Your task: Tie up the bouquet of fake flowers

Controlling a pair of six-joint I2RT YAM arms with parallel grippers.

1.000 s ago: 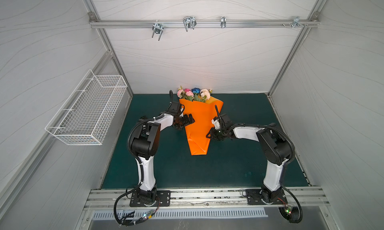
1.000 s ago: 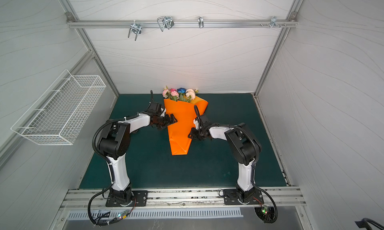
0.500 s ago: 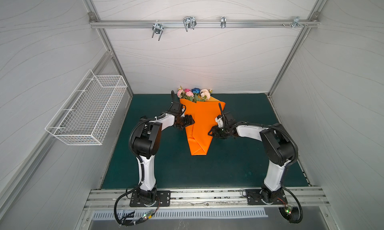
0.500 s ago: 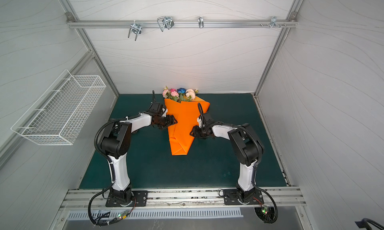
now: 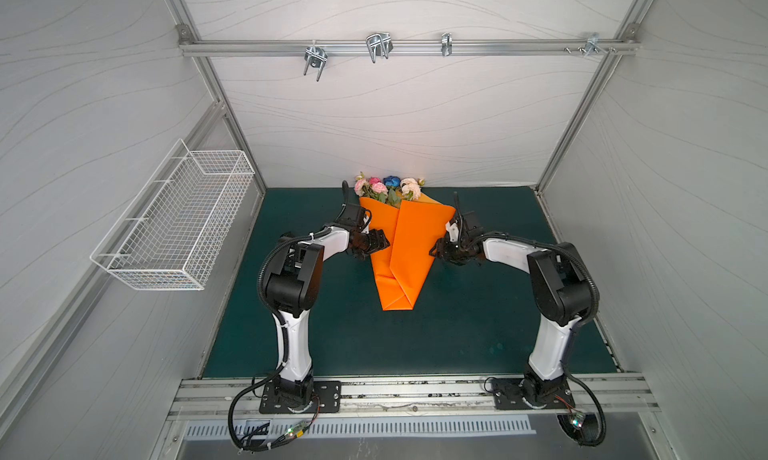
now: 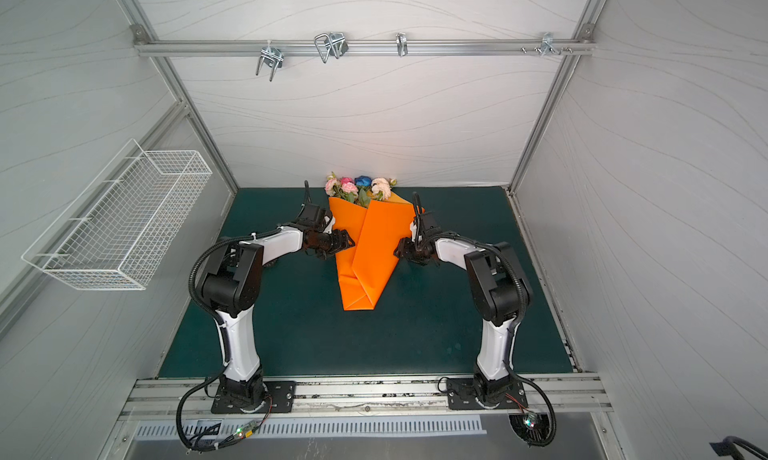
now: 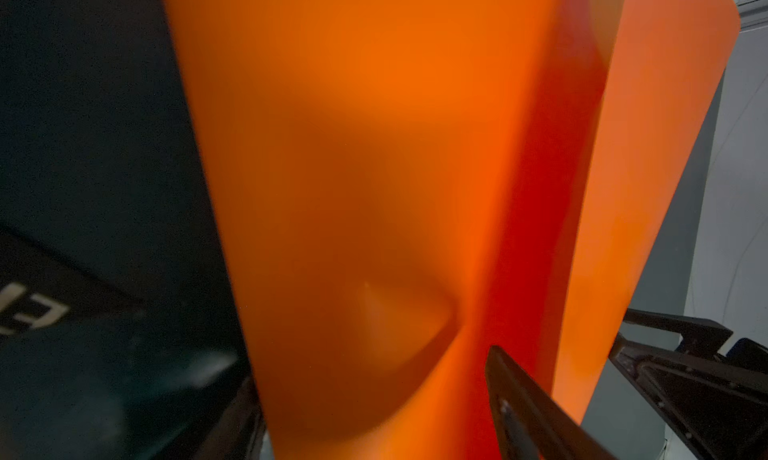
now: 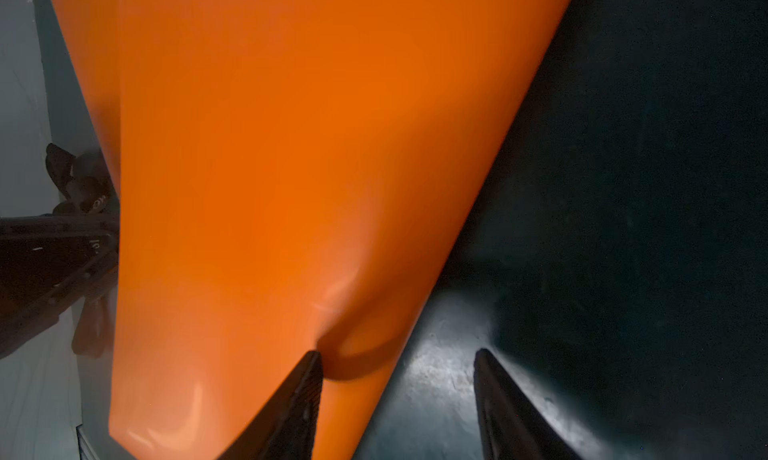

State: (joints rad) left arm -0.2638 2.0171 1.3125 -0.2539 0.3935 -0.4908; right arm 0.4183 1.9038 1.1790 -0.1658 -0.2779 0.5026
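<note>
Lying wrapped in orange paper (image 5: 409,245) at the middle of the green mat's (image 5: 478,312) far edge, the bouquet of fake flowers (image 5: 388,186) is poking blossoms out (stems hidden). The left gripper (image 5: 381,242) is straddling the paper's fold, fingers wide, grip unclear. The right gripper (image 5: 435,252) is sitting parted, one finger (image 8: 299,395) touching the paper's edge.

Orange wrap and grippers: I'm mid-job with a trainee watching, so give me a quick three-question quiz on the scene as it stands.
1. True or false: the right gripper has its jaws apart, with one fingertip denting the orange wrap.
2. How many blue blossoms show in the bouquet? A none, B one, C three.
3. Fill in: in both top views the wire basket hangs on the ___ wall.
Key: 1 true; 2 B; 3 left.
</note>
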